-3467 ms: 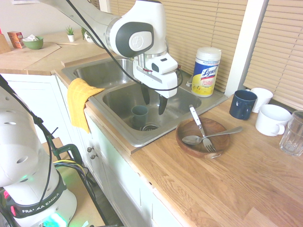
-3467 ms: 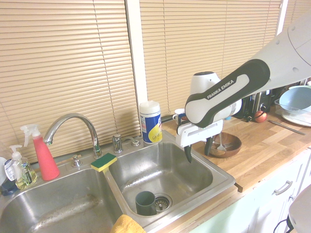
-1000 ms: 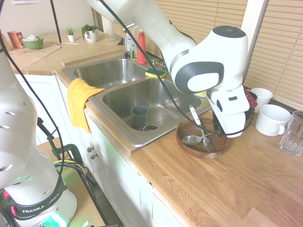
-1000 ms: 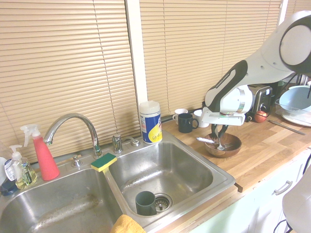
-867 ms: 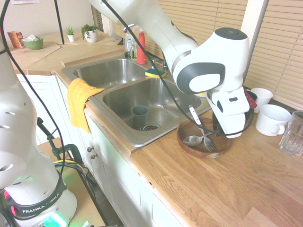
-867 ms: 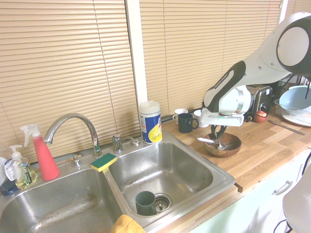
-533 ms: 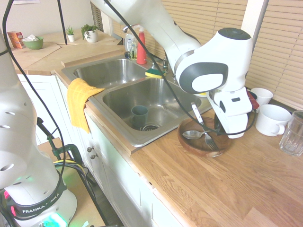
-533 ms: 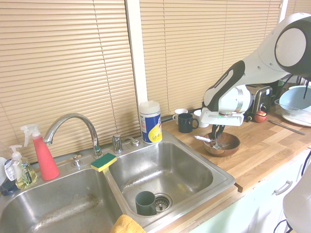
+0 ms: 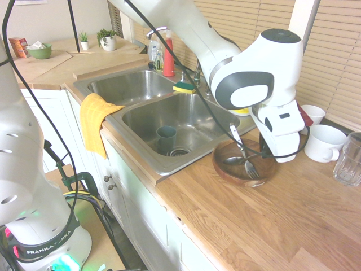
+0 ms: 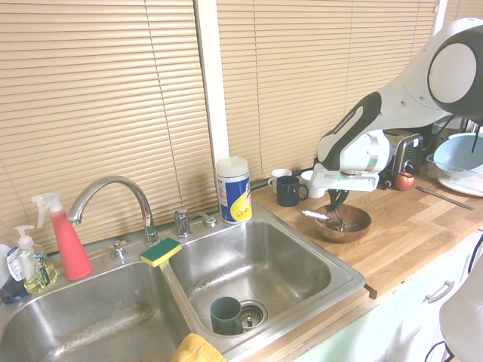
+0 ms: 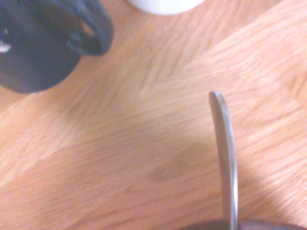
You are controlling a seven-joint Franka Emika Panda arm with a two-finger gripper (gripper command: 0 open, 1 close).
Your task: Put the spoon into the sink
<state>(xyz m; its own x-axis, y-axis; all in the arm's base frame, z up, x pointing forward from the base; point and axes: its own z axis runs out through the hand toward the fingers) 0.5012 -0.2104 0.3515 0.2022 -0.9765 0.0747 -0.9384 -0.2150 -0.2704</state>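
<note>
Pale oak planks form the bench (image 9: 271, 220), into which the stainless steel double-basin sink (image 9: 186, 121) with rectangular bowls is set. Compared with a second ago, the claw (image 10: 336, 210) is now seen clamped on the thin handle of the slim silver metal spoon (image 9: 236, 160), its oval bowl raised slightly above the round brown wooden plate (image 9: 225, 169), beside the pale-handled silver fork (image 9: 243, 153).
</note>
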